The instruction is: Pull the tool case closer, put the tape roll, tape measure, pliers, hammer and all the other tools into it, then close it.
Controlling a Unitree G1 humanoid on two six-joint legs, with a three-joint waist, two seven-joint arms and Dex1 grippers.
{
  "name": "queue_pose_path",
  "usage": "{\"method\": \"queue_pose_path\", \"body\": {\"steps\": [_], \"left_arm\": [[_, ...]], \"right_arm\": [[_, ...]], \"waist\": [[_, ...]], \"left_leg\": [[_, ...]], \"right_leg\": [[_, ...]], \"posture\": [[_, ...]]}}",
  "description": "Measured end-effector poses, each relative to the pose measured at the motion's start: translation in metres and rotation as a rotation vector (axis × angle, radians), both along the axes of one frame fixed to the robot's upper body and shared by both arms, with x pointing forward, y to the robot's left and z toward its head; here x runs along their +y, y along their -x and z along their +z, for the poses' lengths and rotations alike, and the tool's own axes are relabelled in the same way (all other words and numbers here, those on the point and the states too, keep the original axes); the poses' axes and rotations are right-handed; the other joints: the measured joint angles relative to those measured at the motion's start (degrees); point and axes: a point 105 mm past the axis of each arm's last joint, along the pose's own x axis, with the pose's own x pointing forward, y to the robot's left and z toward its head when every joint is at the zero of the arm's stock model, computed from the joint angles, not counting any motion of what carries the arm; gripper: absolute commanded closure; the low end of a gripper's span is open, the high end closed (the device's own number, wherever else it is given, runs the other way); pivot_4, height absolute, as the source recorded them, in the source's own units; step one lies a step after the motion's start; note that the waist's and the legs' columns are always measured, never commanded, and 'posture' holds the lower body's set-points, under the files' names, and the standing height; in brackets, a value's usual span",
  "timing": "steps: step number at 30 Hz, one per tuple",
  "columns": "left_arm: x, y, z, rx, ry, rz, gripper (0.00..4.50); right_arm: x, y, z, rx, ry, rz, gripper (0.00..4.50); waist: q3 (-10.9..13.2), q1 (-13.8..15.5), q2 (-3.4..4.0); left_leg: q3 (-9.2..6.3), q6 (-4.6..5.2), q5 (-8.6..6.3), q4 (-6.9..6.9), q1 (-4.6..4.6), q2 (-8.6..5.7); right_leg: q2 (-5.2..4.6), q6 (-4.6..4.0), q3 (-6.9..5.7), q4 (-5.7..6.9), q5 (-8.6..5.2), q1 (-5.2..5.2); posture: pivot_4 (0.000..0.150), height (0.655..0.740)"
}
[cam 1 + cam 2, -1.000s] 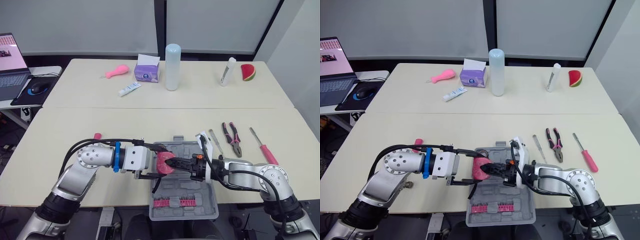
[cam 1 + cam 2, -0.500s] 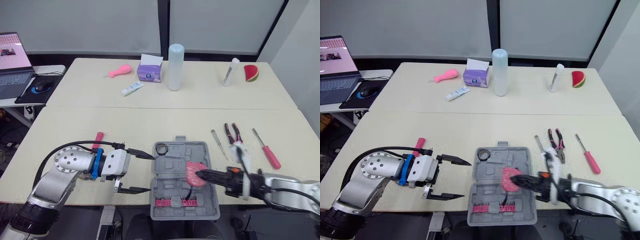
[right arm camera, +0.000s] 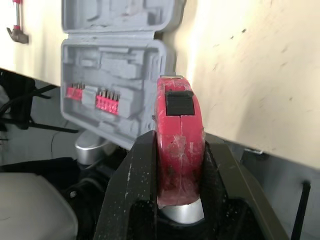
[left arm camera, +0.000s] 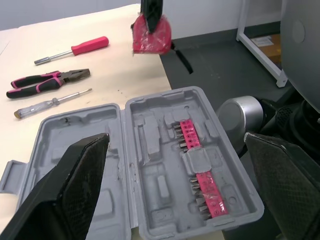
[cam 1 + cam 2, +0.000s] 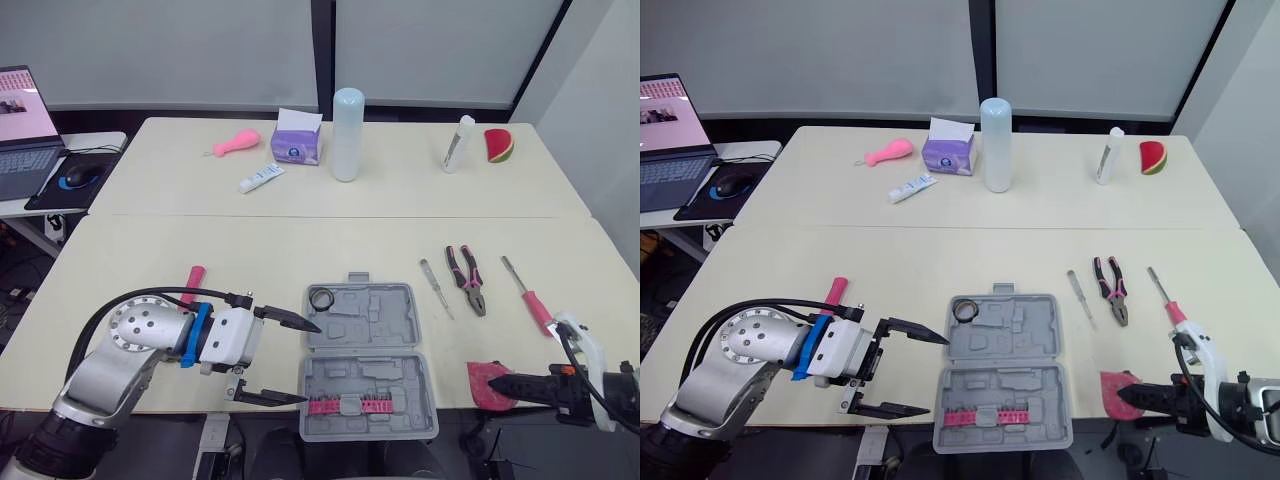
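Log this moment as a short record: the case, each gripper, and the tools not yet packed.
Case: grey plastic tool case, open at the near edge of the cream table; black tape roll in its far half.
Left gripper: open, empty, at the case's left edge.
Right gripper: shut on red tape measure, right of the case and apart from it.
Outside the case: pink-and-black pliers, red-handled screwdriver and thin clear-handled screwdriver to its right; pink-handled hammer to its left.

Table (image 5: 250, 260) — open tool case (image 5: 365, 360), pliers (image 5: 466, 279), screwdriver (image 5: 527, 297), hammer (image 5: 192, 279) on it.
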Motion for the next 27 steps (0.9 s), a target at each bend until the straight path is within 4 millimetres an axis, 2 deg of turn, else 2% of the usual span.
{"method": "queue_pose_path", "body": {"steps": [14,20,22,27], "left_arm": [[-0.019,0.007,0.002,0.004,0.046,-0.012,0.0],[-0.02,0.006,0.001,0.002,0.045,-0.005,0.0],[-0.02,0.006,0.001,0.002,0.046,-0.004,0.0],[-0.021,0.006,0.0,0.004,0.048,-0.004,0.0]], "right_arm": [[0.009,-0.037,-0.04,-0.034,0.065,-0.008,3.7],[0.009,-0.042,-0.042,-0.032,0.063,-0.007,3.7],[0.01,-0.043,-0.042,-0.032,0.062,-0.007,2.97],[0.002,-0.042,-0.05,0.013,0.087,-0.038,1.94]], "waist": [[0.05,0.02,0.07],[0.03,0.02,0.06],[0.03,-0.05,0.05],[0.05,0.01,0.11]], "left_leg": [[0.01,0.0,0.0,0.01,-0.01,-0.03],[0.0,0.0,0.0,0.01,0.02,0.01],[0.0,0.0,0.0,0.01,0.03,0.03],[0.03,0.0,0.0,0.01,0.01,-0.03]], "right_leg": [[0.0,0.01,0.04,0.02,0.01,-0.02],[0.0,0.01,0.04,0.02,0.01,0.0],[0.0,0.0,0.04,0.03,0.01,0.01],[0.0,0.01,0.05,0.03,0.01,-0.01]], "posture": [[0.15,0.7075],[0.15,0.7075],[0.15,0.7075],[0.15,0.7075]]}}
